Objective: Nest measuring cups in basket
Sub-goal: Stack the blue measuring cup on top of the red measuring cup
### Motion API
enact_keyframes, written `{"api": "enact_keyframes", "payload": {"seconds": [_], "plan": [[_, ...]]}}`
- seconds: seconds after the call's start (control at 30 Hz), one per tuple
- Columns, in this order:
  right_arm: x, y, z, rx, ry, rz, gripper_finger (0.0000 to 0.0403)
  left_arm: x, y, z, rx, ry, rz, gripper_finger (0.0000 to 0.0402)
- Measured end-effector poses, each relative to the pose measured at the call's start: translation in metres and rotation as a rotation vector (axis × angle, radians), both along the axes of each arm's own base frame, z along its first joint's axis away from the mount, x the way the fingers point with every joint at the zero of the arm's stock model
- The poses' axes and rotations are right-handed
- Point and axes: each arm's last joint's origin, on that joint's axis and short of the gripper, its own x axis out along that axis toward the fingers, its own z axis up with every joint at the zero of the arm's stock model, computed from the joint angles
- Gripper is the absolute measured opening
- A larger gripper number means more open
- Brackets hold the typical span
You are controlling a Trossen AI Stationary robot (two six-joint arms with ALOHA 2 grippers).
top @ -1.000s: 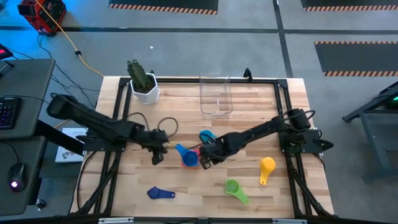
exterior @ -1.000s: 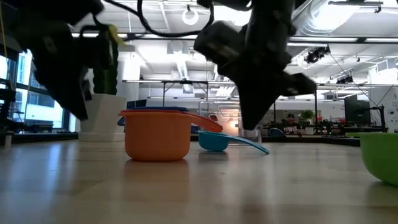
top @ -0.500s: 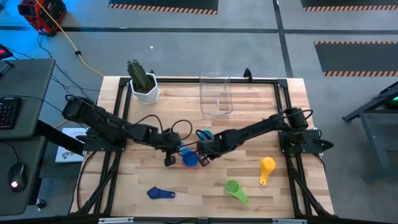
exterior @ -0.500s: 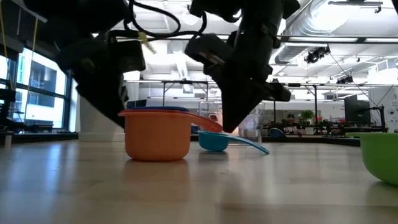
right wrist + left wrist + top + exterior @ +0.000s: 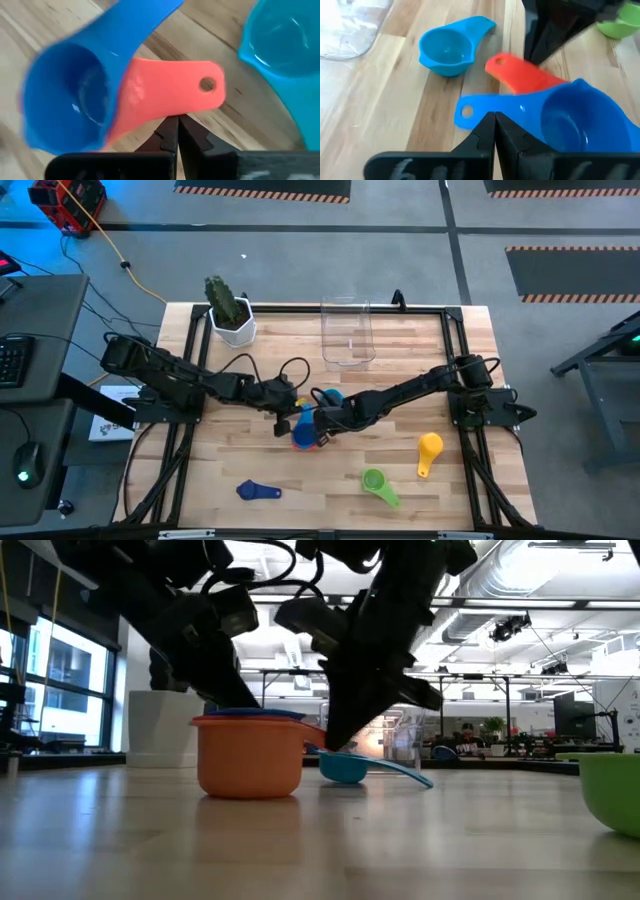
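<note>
The tabletop (image 5: pixel 400 370) carries the clear basket (image 5: pixel 347 332) at its far edge, empty, so nesting happens out on the wood first. At the middle, a blue cup (image 5: pixel 304 434) sits nested in a red-orange cup (image 5: pixel 250 755), handles splayed apart. The left gripper (image 5: pixel 494 131) and right gripper (image 5: pixel 174 131) each point at a handle, jaws pressed together, probably to nudge the handles into line. The light blue cup (image 5: pixel 447 52) waits just beside them.
</note>
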Motion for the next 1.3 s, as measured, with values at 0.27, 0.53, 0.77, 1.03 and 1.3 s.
{"api": "enact_keyframes", "payload": {"seconds": [0.27, 0.53, 0.77, 1.03, 1.3], "plan": [[0.005, -0.004, 0.003, -0.023, -0.061, -0.027, 0.0, -0.001, 0.003, -0.005, 0.002, 0.047, 0.014, 0.0], [0.002, -0.004, 0.003, -0.027, -0.03, -0.005, 0.0, -0.032, 0.019, 0.032, 0.049, 0.117, 0.042, 0.0], [0.002, -0.005, 0.003, -0.041, -0.03, -0.012, 0.0, -0.059, 0.016, 0.023, -0.027, 0.226, 0.0, 0.0], [0.01, -0.01, -0.006, -0.047, -0.061, -0.043, 0.0, -0.042, 0.004, -0.011, -0.142, 0.142, -0.01, 0.0], [0.015, -0.014, -0.011, -0.03, -0.077, -0.044, 0.0, -0.025, 0.001, -0.032, -0.195, 0.121, -0.005, 0.0]]}}
